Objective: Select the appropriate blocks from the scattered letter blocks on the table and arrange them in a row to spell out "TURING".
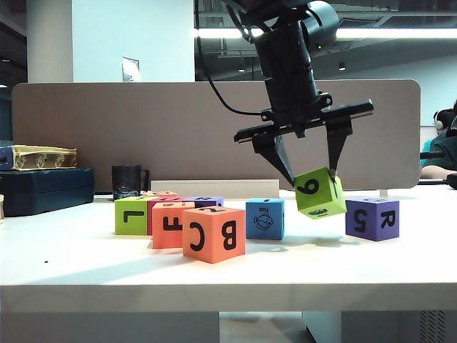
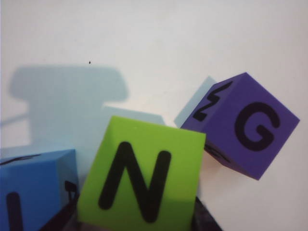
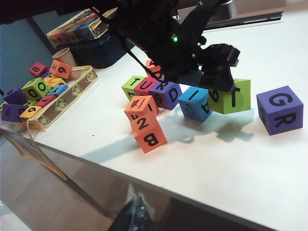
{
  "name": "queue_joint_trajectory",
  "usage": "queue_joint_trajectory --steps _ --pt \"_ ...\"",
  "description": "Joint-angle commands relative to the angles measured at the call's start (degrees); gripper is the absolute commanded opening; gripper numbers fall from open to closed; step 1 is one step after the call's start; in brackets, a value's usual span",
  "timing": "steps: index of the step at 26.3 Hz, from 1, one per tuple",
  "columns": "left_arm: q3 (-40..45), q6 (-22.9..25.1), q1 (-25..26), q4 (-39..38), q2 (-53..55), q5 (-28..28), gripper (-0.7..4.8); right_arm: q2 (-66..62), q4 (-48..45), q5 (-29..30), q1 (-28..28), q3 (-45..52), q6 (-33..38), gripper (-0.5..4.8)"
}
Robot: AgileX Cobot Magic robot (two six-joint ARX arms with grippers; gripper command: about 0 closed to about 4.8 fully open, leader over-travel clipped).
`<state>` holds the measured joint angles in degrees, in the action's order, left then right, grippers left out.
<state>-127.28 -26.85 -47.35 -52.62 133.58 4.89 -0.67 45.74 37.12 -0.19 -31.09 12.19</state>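
Closest to the exterior camera sits an orange cube point(image 1: 213, 234) marked C and B. Behind it, the left end effector point(image 1: 312, 180) is grasping a lime green block point(image 1: 320, 193) tilted just above the worktop point(image 1: 357, 271), between the blue block point(image 1: 265, 218) and the purple block point(image 1: 372, 218). If released tilted, it may roll and hide its N. The right end effector is out of sight.
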Motion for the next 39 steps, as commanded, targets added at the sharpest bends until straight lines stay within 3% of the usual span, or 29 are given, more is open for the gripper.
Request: queue_joint_trajectory --steps 1,22,28,30,39 --pt "-0.2 -1.6 -0.5 0.3 0.4 1.6 2.68 0.7 -0.9 0.1 0.0 -0.2 -0.2 -0.01" --pt "-0.2 -2.3 -1.9 -3.1 3.1 1.3 2.71 0.7 -1.0 0.0 0.0 -0.2 -0.2 -0.01" --pt "-0.2 -2.3 -1.9 -4.6 3.1 -0.2 3.47 0.7 -1.0 0.0 0.0 -0.2 -0.2 -0.01" --pt "-0.2 -2.1 -1.9 -5.3 3.1 -0.4 3.5 0.7 -1.0 0.0 0.0 -0.2 -0.2 -0.01" --pt "-0.7 2.9 -1.8 -6.9 1.8 -2.6 3.5 0.7 -1.0 0.0 0.0 -0.2 -0.2 -0.01"
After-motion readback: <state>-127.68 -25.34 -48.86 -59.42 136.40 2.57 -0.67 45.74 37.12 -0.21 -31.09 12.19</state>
